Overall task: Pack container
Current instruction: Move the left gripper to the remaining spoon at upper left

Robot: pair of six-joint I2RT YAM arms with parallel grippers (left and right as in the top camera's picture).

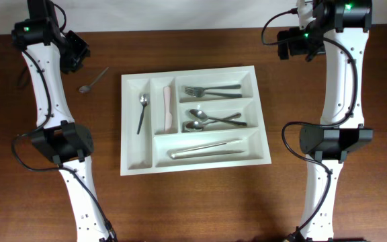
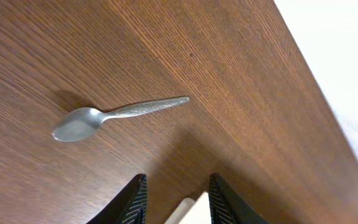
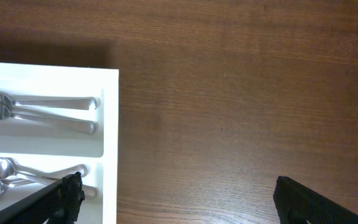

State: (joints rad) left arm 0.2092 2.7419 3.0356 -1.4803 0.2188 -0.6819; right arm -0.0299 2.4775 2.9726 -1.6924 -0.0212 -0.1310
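container (image 1: pixel 136 151) lies between left gripper (image 2: pixel 178 182), slightly parted and empty, and right gripper (image 3: pixel 178 184), spread wide.

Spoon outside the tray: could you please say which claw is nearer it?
Left. The left claw is beside the spoon; the right claw is beyond the tray.

One tray (image 1: pixel 136 151), four spoons (image 1: pixel 86 88), two forks (image 1: pixel 210 89), one pink piece (image 1: pixel 168 107)

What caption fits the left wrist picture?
Open left gripper poised near a lone spoon on the wooden table.
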